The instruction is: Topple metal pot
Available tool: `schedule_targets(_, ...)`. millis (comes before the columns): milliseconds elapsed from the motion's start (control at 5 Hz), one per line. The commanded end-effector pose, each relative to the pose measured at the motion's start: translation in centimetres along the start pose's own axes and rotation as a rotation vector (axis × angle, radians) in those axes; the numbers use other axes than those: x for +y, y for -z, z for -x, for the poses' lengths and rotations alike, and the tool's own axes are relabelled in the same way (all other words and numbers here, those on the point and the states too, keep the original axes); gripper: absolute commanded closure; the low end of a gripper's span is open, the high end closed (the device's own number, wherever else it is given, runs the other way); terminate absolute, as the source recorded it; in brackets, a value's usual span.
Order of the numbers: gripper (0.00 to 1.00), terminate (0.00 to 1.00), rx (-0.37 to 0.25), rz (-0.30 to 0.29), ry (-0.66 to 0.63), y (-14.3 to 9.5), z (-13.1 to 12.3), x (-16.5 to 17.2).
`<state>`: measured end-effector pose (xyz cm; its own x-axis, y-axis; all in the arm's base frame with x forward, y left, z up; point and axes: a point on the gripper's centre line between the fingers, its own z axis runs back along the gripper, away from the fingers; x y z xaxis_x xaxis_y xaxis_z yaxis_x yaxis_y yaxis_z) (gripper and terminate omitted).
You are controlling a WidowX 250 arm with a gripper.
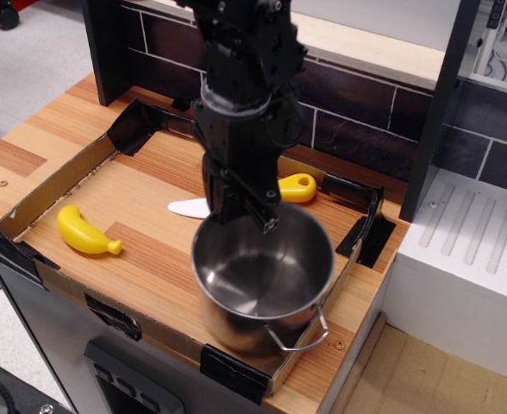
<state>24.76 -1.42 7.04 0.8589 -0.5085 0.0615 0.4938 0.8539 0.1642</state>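
Note:
The metal pot (266, 285) is a shiny steel cylinder at the front right of the wooden board. It is tilted, its mouth leaning toward the front right corner, and its front wire loop handle (301, 332) hangs over the cardboard edge. My black gripper (245, 211) comes down from above at the pot's back rim. Its fingers straddle that rim and look closed on it. The rim under the fingers is hidden.
A yellow banana (85, 231) lies at the left. A utensil with a yellow handle (295, 187) and a white blade (189, 208) lies behind the pot. A low cardboard wall (55, 185) rings the board. A white rack (469, 241) stands at the right, and a dark tiled wall is behind.

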Motion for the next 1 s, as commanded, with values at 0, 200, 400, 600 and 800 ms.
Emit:
schedule_targets(0,1.00,0.00,-0.248,-0.221,-0.071,-4.4,1.4,1.4)
schedule_targets(200,1.00,0.00,-0.473,-0.294,-0.143,-4.6,2.4,1.6)
schedule_targets(400,1.00,0.00,-0.575,-0.313,-0.159,-4.0,3.3,1.4)
schedule_targets(600,1.00,0.00,-0.578,-0.300,-0.142,-3.1,4.0,0.9)
schedule_targets(800,1.00,0.00,-0.573,-0.339,-0.099,-1.7,4.6,0.4)
